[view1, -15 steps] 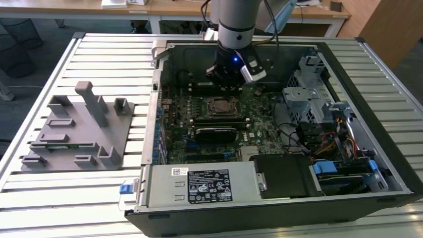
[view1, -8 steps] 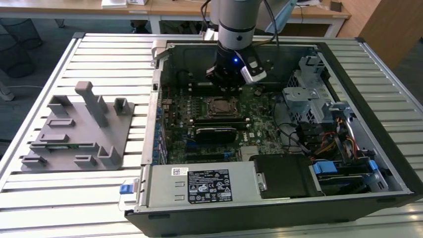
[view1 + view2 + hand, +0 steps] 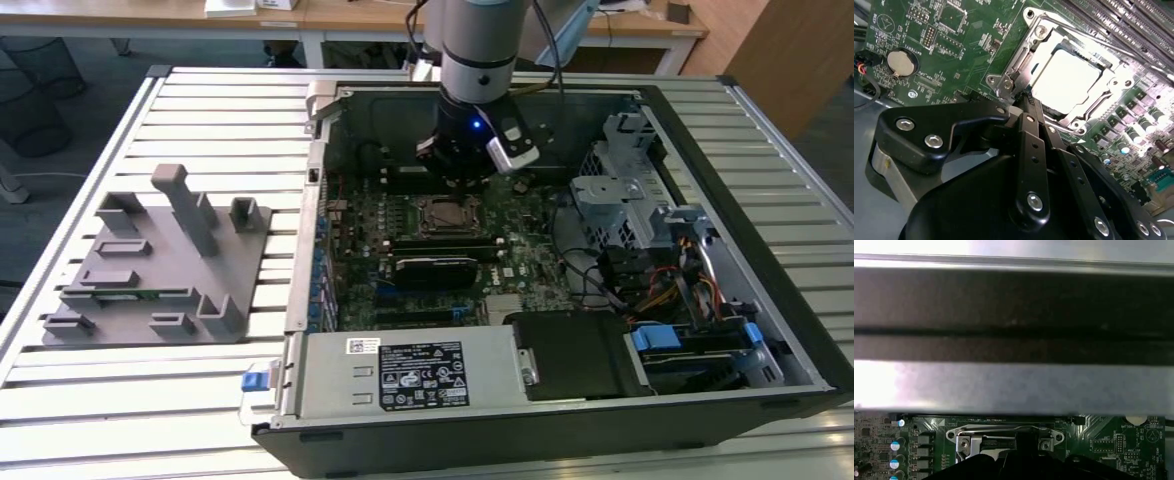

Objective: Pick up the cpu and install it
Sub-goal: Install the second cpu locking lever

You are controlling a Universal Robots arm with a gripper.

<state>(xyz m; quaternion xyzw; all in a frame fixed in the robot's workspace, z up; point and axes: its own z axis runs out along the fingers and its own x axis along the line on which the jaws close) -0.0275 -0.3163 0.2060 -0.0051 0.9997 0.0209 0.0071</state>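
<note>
I see the cpu [image 3: 1066, 80] seated in the mobo socket [image 3: 1019, 60], metal frame around it. Gripper [image 3: 1030, 100] fingers together, holding nothing, tips just beside the socket edge, cpu just beyond.

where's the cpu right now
The cpu sits in the metal-framed socket on the green motherboard, bright silver in the second wrist view, just past the gripper. In the exterior view it lies mid-board, just below the arm.
</note>
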